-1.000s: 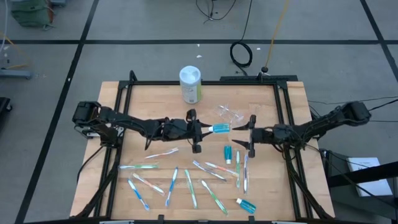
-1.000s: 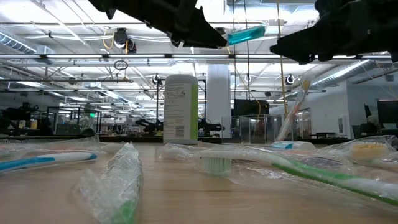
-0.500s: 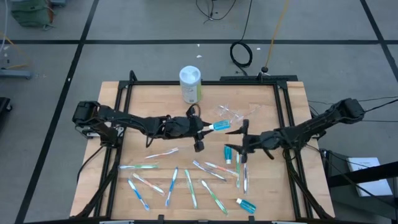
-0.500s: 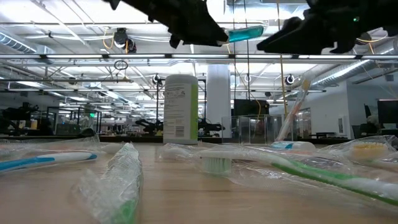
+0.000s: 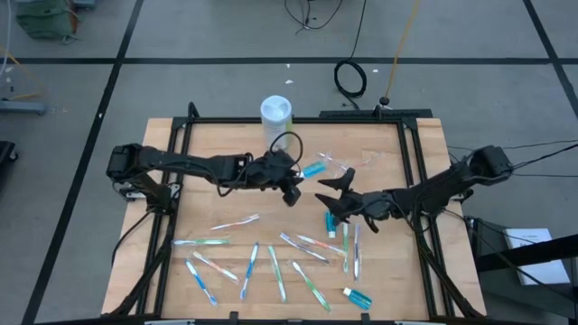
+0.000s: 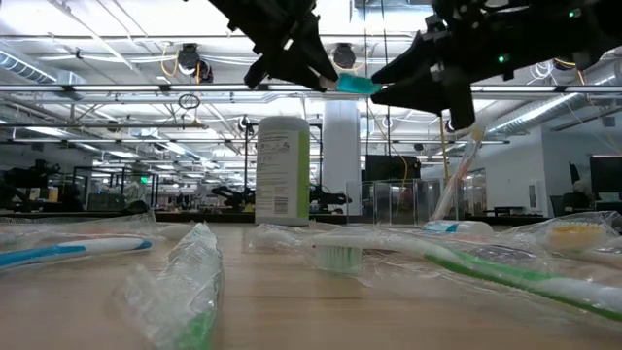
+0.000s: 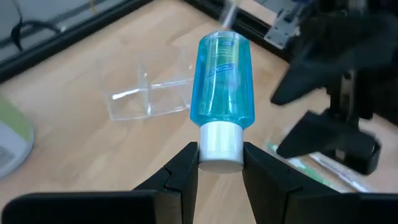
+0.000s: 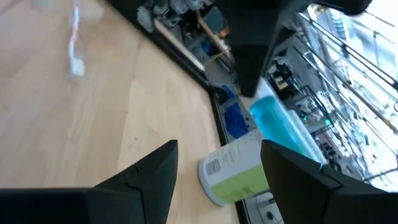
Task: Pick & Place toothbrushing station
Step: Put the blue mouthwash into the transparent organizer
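My left gripper (image 5: 293, 187) is shut on a small teal toothpaste tube (image 5: 313, 169) held above the table's middle. The tube also shows in the left wrist view (image 7: 225, 78) and the low view (image 6: 356, 85). The clear plastic holder stands upright on the table just beyond the tube, with a toothbrush in it; it also shows in the left wrist view (image 7: 149, 93). My right gripper (image 5: 336, 192) is open and empty, just right of the tube, its fingers pointing toward it. Several toothbrushes (image 5: 274, 266) lie scattered on the near half of the table. My left gripper pinches the tube's white cap end (image 7: 219, 147) between its two fingers. The fingers slant down from the table's left and lie in line with the tube. The tube sticks out beyond the fingertips toward the holder, slanting down and lifted clear of the table.
A white-lidded, green-labelled canister (image 5: 276, 116) stands at the far edge, behind my left arm. Two more teal tubes lie on the table, one under my right gripper (image 5: 332, 223) and one near the front edge (image 5: 358, 296). Black rails frame the table's edges.
My left gripper has carried the tube toward the table's far edge and the holder, swinging its free end toward the far side. My right gripper has moved toward the table's left, close to the tube, and has turned. The tube stays lifted clear.
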